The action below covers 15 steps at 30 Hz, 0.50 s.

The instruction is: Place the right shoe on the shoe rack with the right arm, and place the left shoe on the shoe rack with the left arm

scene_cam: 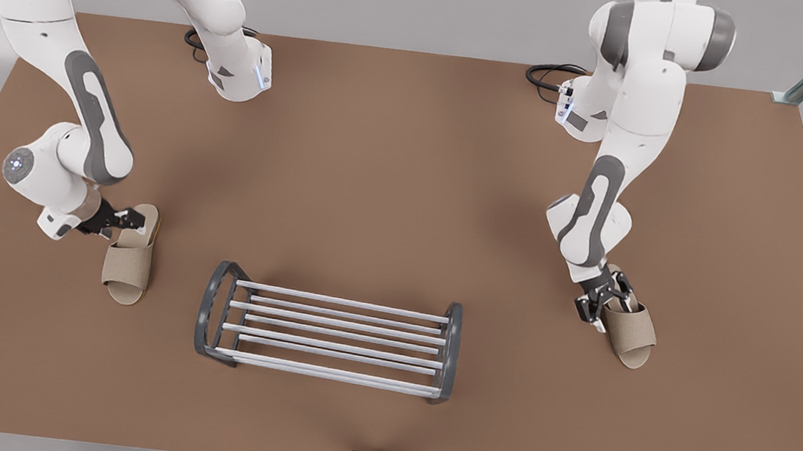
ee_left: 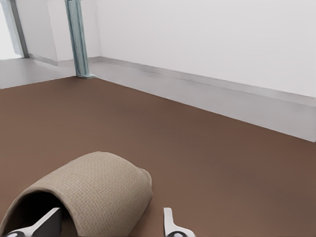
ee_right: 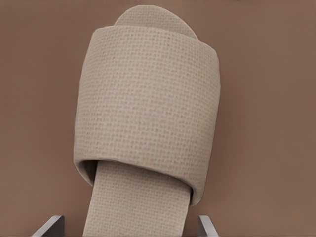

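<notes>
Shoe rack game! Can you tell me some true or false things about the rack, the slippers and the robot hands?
1. A slipper sits on the shoe rack. False: the right shoe and the left shoe sit off it, one on each side.
2. The rack's long bars are silver. True.
3. The right hand is shut. False: it is open, with a finger on either side of the right shoe's sole.
4. The left hand is at the left shoe. True.
</notes>
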### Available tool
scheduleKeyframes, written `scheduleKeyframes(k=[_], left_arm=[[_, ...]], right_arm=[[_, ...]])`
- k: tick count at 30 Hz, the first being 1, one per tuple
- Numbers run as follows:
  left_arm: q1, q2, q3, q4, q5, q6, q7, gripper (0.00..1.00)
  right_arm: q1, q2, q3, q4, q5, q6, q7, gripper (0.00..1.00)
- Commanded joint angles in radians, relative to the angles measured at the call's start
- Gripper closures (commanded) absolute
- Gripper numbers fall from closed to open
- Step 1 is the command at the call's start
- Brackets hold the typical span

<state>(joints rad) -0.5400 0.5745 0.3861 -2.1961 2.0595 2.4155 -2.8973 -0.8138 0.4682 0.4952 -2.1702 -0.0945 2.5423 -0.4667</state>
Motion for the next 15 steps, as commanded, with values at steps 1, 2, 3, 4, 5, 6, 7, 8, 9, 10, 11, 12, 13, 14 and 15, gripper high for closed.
scheduleKeyframes(k=[1, 2, 3, 4, 5, 6, 7, 8, 9, 10, 11, 12, 13, 14, 15], left_arm=[[0.002, 0.012, 0.000, 0.013, 0.019, -0.009, -0.600, 0.00], [0.003, 0.015, 0.000, 0.019, 0.022, -0.009, -0.600, 0.00], [0.011, 0.019, 0.000, 0.022, 0.027, -0.009, -0.600, 0.00], [0.017, 0.021, 0.000, 0.024, 0.045, -0.007, -0.602, 0.00], [0.020, 0.030, 0.000, 0.038, 0.050, -0.007, -0.602, 0.00], [0.034, 0.034, 0.000, 0.050, 0.057, -0.007, -0.600, 0.00], [0.040, 0.039, 0.000, 0.059, 0.070, -0.006, -0.600, 0.00], [0.041, 0.045, 0.000, 0.065, 0.073, -0.006, -0.600, 0.00], [0.041, 0.051, 0.000, 0.065, 0.076, -0.006, -0.600, 0.00], [0.043, 0.056, 0.000, 0.065, 0.084, -0.006, -0.602, 0.00], [0.046, 0.064, 0.000, 0.067, 0.087, -0.006, -0.602, 0.00], [0.046, 0.074, 0.000, 0.078, 0.087, -0.006, -0.602, 0.00], [0.048, 0.079, 0.000, 0.084, 0.088, -0.006, -0.602, 0.00], [0.058, 0.087, -0.001, 0.087, 0.088, -0.006, -0.602, 0.00], [0.061, 0.090, -0.001, 0.090, 0.102, -0.006, -0.602, 0.00]], right_arm=[[0.005, 0.017, -0.013, 0.007, -0.004, 0.073, -0.035, 0.00], [0.016, 0.033, -0.033, 0.007, -0.010, 0.092, -0.035, 0.00], [0.016, 0.038, -0.033, 0.007, -0.010, 0.096, -0.035, 0.00], [0.016, 0.038, -0.037, 0.007, -0.010, 0.096, -0.036, 0.00], [0.018, 0.040, -0.037, 0.015, -0.010, 0.096, -0.036, 0.00], [0.019, 0.041, -0.038, 0.021, -0.010, 0.096, -0.036, 0.00], [0.025, 0.046, -0.037, 0.030, -0.010, 0.096, -0.036, 0.00], [0.033, 0.053, -0.037, 0.046, -0.010, 0.096, -0.036, 0.00], [0.048, 0.066, -0.038, 0.067, -0.010, 0.096, -0.035, 0.00], [0.053, 0.073, -0.038, 0.072, -0.010, 0.096, -0.035, 0.00], [0.055, 0.076, -0.038, 0.073, -0.010, 0.098, -0.035, 0.00], [0.056, 0.082, -0.038, 0.073, -0.010, 0.105, -0.035, 0.00], [0.059, 0.089, -0.040, 0.073, -0.010, 0.112, -0.035, 0.00], [0.071, 0.090, -0.049, 0.081, -0.010, 0.113, -0.035, 0.00], [0.078, 0.092, -0.058, 0.084, -0.010, 0.113, -0.035, 0.00]])
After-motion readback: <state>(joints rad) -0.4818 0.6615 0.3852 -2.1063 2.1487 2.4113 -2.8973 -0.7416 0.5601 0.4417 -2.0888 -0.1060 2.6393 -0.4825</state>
